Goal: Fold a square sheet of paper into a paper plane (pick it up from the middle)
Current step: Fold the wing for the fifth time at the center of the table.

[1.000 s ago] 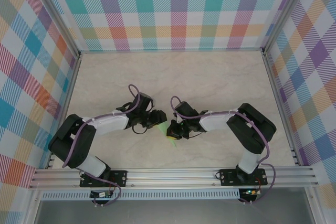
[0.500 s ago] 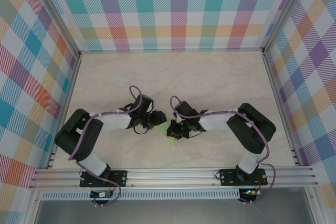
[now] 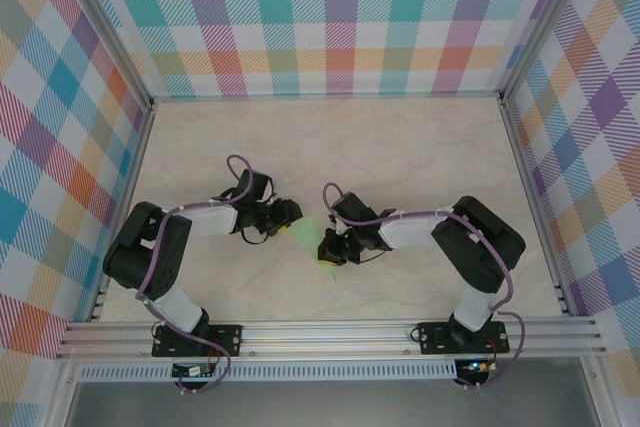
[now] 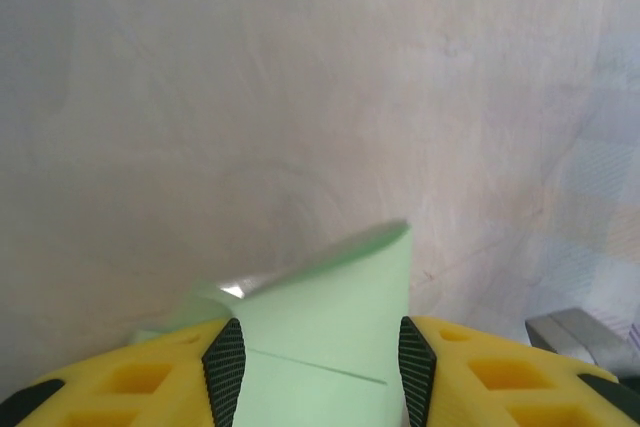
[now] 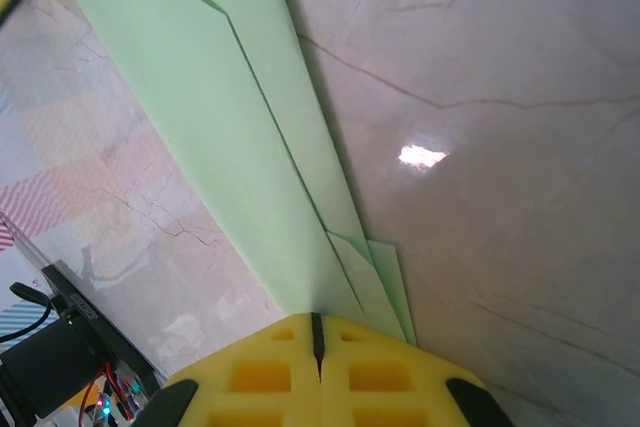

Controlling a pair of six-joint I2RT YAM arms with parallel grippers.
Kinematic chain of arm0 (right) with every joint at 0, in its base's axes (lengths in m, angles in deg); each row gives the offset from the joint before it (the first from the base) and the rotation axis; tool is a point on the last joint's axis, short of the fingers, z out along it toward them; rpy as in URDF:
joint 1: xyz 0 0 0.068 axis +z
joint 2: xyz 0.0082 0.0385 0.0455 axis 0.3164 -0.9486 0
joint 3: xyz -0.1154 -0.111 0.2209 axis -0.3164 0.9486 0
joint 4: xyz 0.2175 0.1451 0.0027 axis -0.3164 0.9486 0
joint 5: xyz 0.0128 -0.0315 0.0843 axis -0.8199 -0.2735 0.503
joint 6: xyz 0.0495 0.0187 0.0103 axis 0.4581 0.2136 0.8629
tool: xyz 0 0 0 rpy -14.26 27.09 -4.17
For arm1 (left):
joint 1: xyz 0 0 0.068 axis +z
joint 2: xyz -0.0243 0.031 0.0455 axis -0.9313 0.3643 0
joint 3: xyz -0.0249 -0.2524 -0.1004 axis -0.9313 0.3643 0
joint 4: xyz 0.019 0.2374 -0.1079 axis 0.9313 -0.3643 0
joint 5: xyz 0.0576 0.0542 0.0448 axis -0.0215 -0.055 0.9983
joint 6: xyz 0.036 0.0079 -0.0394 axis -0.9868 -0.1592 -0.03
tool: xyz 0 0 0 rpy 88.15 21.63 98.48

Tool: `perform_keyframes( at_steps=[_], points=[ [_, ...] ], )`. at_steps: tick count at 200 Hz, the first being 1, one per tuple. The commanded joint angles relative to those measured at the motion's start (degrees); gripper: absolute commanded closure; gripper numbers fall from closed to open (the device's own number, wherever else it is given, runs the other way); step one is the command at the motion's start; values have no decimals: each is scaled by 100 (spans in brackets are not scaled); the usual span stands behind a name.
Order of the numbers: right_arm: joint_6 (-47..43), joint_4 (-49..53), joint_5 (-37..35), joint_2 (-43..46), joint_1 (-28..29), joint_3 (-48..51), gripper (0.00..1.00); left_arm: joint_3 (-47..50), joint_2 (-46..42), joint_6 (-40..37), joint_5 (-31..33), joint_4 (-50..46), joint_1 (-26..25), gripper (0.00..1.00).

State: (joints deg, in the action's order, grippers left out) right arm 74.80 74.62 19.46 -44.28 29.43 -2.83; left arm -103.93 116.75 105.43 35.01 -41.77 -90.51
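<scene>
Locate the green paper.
Near the top view's centre, the green paper runs from the right gripper, shut on one end, to the left gripper straddling the other.

Far half, 10 to 2 o'clock: bare table (image 3: 400,137), open up to the plaid back wall (image 3: 330,27).
Centre: left gripper (image 3: 289,214) and right gripper (image 3: 328,250) stand near each other, the paper plane (image 3: 307,234) bridging the gap; no passage between.
8 o'clock: left arm (image 3: 150,257) blocks.
4 o'clock: right arm (image 3: 480,247) blocks.
6 o'clock: metal rail (image 3: 330,332) bars entry.
</scene>
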Motion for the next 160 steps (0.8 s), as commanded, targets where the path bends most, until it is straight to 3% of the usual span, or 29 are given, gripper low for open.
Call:
perform_keyframes(
  at_steps=[1,46,82,119,160],
  points=[
    [-81,1171,-374,-488,54,309,96,-171,176,-432,403,-451,445,52],
    [-69,1124,-317,-490,55,231,96,-456,-290,-591,125,-930,767,51],
    [-53,1148,-320,-501,55,117,96,-81,-1242,-138,-283,-748,691,52],
    [-10,1187,-360,-518,55,60,96,620,-1828,352,-444,-252,-14,58],
    [16,1181,-387,-537,57,42,96,1076,-1780,747,-187,145,-988,66]
  ],
)
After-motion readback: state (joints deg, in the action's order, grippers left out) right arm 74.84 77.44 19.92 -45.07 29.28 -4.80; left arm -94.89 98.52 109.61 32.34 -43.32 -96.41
